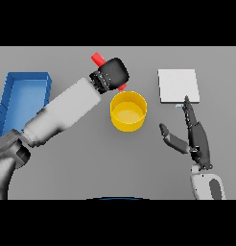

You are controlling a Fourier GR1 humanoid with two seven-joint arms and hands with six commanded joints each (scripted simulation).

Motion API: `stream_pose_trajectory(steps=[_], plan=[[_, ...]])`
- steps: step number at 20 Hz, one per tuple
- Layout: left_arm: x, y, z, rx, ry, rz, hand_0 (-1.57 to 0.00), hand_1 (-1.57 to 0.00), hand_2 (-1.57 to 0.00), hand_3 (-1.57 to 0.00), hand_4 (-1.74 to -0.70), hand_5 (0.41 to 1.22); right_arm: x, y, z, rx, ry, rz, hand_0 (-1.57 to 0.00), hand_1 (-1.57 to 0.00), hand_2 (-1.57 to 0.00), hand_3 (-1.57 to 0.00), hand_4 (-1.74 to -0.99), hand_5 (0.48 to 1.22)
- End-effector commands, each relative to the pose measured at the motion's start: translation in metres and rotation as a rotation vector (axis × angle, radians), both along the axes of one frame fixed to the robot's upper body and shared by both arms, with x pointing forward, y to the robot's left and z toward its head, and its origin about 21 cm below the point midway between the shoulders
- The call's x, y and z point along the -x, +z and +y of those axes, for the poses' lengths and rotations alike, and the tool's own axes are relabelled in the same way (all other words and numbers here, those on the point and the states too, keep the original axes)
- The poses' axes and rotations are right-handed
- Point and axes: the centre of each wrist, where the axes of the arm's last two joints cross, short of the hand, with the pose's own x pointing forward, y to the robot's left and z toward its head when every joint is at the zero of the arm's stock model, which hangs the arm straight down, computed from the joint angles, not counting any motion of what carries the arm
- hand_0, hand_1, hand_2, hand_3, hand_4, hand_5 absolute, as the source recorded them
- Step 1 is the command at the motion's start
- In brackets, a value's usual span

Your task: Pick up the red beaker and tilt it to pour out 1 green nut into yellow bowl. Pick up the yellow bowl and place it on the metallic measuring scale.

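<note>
Both hands: left hand (113, 73) fingers grasping red beaker (97, 59); right hand (196, 137) fingers released

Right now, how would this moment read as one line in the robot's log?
left robot hand: shut on red beaker, beside yellow bowl | right robot hand: open, idle near scale | bowl: on table

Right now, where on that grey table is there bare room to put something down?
Bare table shows between the blue rectangular tray and the left hand, and below the round yellow bowl towards the right hand. It is crowded where the red beaker meets the bowl, and by the flat metallic scale.
</note>
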Motion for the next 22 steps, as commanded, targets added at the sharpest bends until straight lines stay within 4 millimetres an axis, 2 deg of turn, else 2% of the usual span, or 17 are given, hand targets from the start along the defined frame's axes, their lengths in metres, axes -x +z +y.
stream_pose_trajectory(steps=[1, 3, 7, 11, 15, 17, 19, 20, 22], plan=[[0.001, 0.0, -0.001, -0.032, -0.026, -0.018, -1.57, -1.57, -1.57, -1.54, -1.74, 1.221, 0.001, -0.001, 0.001, 0.012, -0.003, 0.0, 0.0, 0.0, 0.0, 0.0, -1.173, 0.572], [0.003, -0.001, -0.01, -0.109, -0.061, -0.053, -1.57, -1.57, -1.57, -1.55, -1.74, 1.221, 0.0, -0.001, -0.002, 0.006, 0.0, 0.0, 0.0, 0.0, 0.0, 0.0, -1.152, 0.567], [0.004, -0.002, -0.012, -0.233, -0.134, -0.1, -1.57, -1.57, -1.57, -1.56, -1.74, 1.221, 0.002, -0.002, -0.006, -0.006, -0.001, 0.007, 0.0, 0.0, 0.0, 0.0, -1.13, 0.565], [0.005, -0.003, -0.02, -0.323, -0.193, -0.167, -1.57, -1.57, -1.57, -1.57, -1.73, 1.221, 0.001, 0.001, -0.006, 0.002, 0.003, -0.008, 0.0, 0.0, 0.0, 0.0, -1.136, 0.579], [0.006, 0.011, -0.038, -0.406, -0.266, -0.261, -1.57, -1.57, -1.57, -1.57, -1.73, 1.221, -0.001, 0.002, -0.004, -0.003, -0.007, -0.016, 0.0, 0.0, 0.0, 0.0, -1.128, 0.575], [0.004, 0.027, -0.048, -0.445, -0.294, -0.291, -1.57, -1.57, -1.57, -1.57, -1.73, 1.221, 0.002, 0.001, 0.0, 0.001, -0.011, -0.014, 0.0, 0.0, 0.0, 0.0, -1.138, 0.572], [-0.004, 0.065, -0.053, -0.488, -0.291, -0.36, -1.57, -1.57, -1.57, -1.57, -1.73, 1.221, 0.002, 0.002, -0.002, -0.007, -0.009, -0.015, 0.0, 0.0, 0.0, 0.0, -1.138, 0.565], [-0.008, 0.087, -0.051, -0.476, -0.277, -0.393, -1.57, -1.57, -1.57, -1.57, -1.73, 1.221, 0.0, 0.004, -0.003, 0.009, -0.005, -0.018, 0.0, 0.0, 0.0, 0.0, -1.135, 0.563], [-0.021, 0.119, -0.037, -0.41, -0.194, -0.427, -1.57, -1.57, -1.57, -1.57, -1.72, 1.221, 0.001, 0.002, 0.0, 0.008, -0.002, -0.019, 0.0, 0.0, 0.0, 0.0, -1.13, 0.554]])
